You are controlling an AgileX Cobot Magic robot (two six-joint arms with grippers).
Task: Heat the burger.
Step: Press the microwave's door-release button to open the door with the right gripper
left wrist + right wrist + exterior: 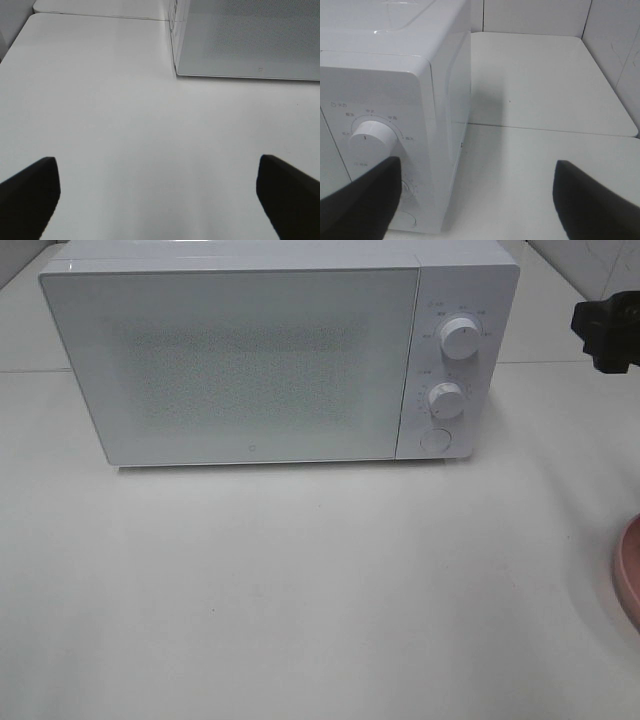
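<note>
The burger is out of view in every frame. A white microwave (260, 355) stands at the back of the table with its door shut. It has two white knobs, the upper knob (460, 337) and the lower knob (446, 399), and a round button (435, 439). My right gripper (475, 200) is open and empty, raised to the right of the microwave near the upper knob (372, 140); its arm (608, 332) shows at the right edge. My left gripper (157, 195) is open and empty over the bare table, short of the microwave door's corner (250, 40).
The rim of a pink plate (630, 570) shows at the right edge of the table. The white tabletop (300, 590) spreads in front of the microwave. White wall panels (535, 17) stand behind the table.
</note>
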